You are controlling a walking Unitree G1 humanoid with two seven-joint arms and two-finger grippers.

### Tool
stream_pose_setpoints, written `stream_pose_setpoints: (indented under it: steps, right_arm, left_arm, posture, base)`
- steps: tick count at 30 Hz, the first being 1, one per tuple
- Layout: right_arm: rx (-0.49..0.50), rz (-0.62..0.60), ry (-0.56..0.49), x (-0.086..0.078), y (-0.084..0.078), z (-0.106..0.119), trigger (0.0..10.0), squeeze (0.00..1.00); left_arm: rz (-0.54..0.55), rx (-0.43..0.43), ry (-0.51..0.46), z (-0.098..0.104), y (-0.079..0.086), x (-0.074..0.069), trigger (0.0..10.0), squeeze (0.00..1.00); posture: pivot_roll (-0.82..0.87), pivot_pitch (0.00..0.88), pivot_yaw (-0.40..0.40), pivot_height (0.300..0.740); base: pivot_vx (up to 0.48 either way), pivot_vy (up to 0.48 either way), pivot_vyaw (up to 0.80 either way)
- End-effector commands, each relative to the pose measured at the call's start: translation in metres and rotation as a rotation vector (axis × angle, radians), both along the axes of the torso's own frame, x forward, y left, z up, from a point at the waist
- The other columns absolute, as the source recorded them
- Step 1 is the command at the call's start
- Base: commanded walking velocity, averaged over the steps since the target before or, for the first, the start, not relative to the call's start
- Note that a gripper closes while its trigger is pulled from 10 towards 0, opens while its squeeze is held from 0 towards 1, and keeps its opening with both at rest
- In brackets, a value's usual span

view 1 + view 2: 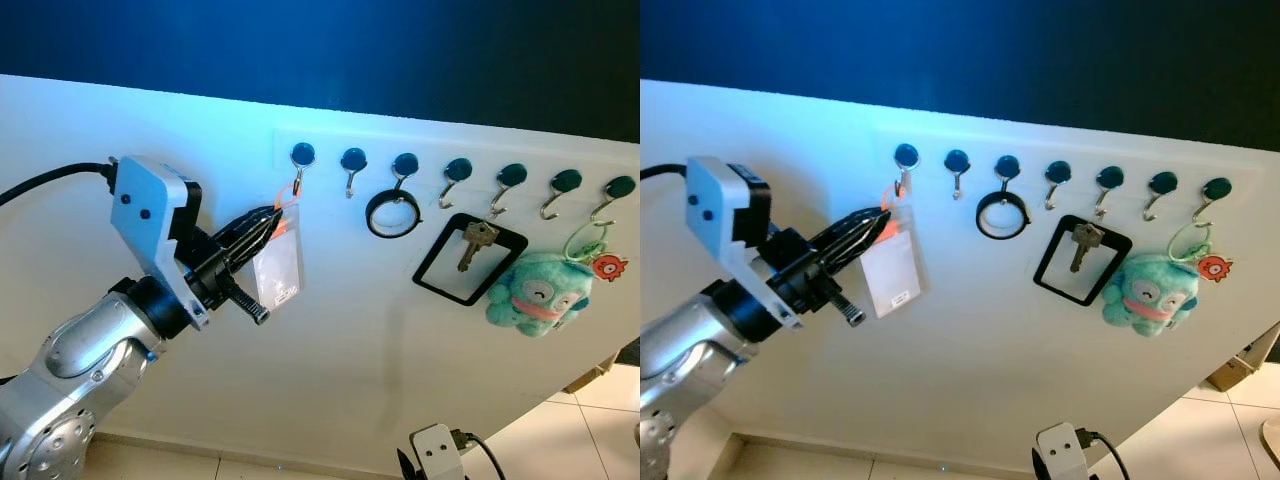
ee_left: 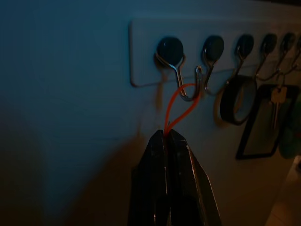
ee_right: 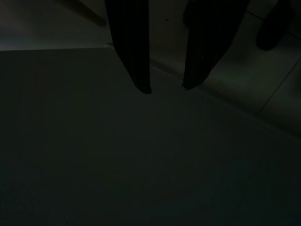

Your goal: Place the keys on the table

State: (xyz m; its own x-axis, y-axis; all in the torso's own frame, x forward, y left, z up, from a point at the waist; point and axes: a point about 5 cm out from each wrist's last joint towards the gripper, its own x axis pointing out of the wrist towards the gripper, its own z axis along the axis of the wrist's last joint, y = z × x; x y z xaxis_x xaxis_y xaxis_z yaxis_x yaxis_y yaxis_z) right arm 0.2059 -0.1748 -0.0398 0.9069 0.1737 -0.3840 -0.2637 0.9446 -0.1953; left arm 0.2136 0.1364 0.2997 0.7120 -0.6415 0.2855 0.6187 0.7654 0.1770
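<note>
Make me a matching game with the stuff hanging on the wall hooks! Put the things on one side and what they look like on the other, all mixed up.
Things:
1. orange loop
2. key
3. plush toy
4. black ring

Descriptions:
A. teal and fluffy, on the last hook
B. round, on the third hook
C. pinched by the left gripper, whose fingers are closed on it
D. metal, hanging inside a black frame

Pairs: 1-C, 2-D, 3-A, 4-B

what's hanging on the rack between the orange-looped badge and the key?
A black ring on the third hook; the second hook is bare. Left eye view shows the badge and key.
</note>
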Motion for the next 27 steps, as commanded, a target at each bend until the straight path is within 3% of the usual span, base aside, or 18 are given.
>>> stream_pose_setpoints:
  steps: [1, 14, 20, 21, 22, 23, 27]
  right_arm:
    - [-0.005, -0.003, 0.03, -0.008, -0.003, -0.005, 10.0, 0.0]
    - [-0.002, -0.008, 0.03, -0.009, -0.001, -0.006, 10.0, 0.0]
    - [0.003, -0.018, 0.033, -0.014, 0.0, -0.008, 10.0, 0.0]
    - [0.003, -0.019, 0.034, -0.015, 0.0, -0.008, 10.0, 0.0]
    - [0.003, -0.019, 0.034, -0.015, 0.0, -0.008, 10.0, 0.0]
    - [0.003, -0.019, 0.034, -0.015, 0.0, -0.009, 10.0, 0.0]
    - [0.003, -0.019, 0.034, -0.016, -0.001, -0.009, 10.0, 0.0]
  left_arm:
    - [0.003, 0.028, -0.02, 0.004, 0.0, -0.003, 10.0, 0.0]
    - [-0.033, 0.038, -0.013, 0.005, -0.006, 0.002, 10.0, 0.0]
    - [-0.061, 0.077, 0.048, -0.011, -0.01, 0.001, 10.0, 0.0]
    - [-0.062, 0.072, 0.05, -0.011, -0.011, 0.001, 10.0, 0.65]
    - [-0.062, 0.072, 0.05, -0.011, -0.011, 0.001, 10.0, 0.65]
    - [-0.062, 0.072, 0.049, -0.01, -0.011, 0.001, 10.0, 1.0]
    - [-0.056, 0.064, 0.046, -0.009, -0.01, 0.002, 10.0, 1.0]
  posture:
    - [0.16, 0.15, -0.049, 0.74]
    - [0.15, 0.152, -0.035, 0.74]
    - [0.14, 0.157, -0.025, 0.74]
    - [0.14, 0.158, -0.025, 0.74]
    - [0.14, 0.158, -0.025, 0.74]
    - [0.14, 0.159, -0.025, 0.74]
    - [0.14, 0.161, -0.027, 0.74]
  base:
    - [0.0, 0.0, 0.0]
    - [0.0, 0.0, 0.0]
    - [0.0, 0.0, 0.0]
    - [0.0, 0.0, 0.0]
    - [0.0, 0.0, 0.0]
    - [0.0, 0.0, 0.0]
    - [0.0, 0.0, 0.0]
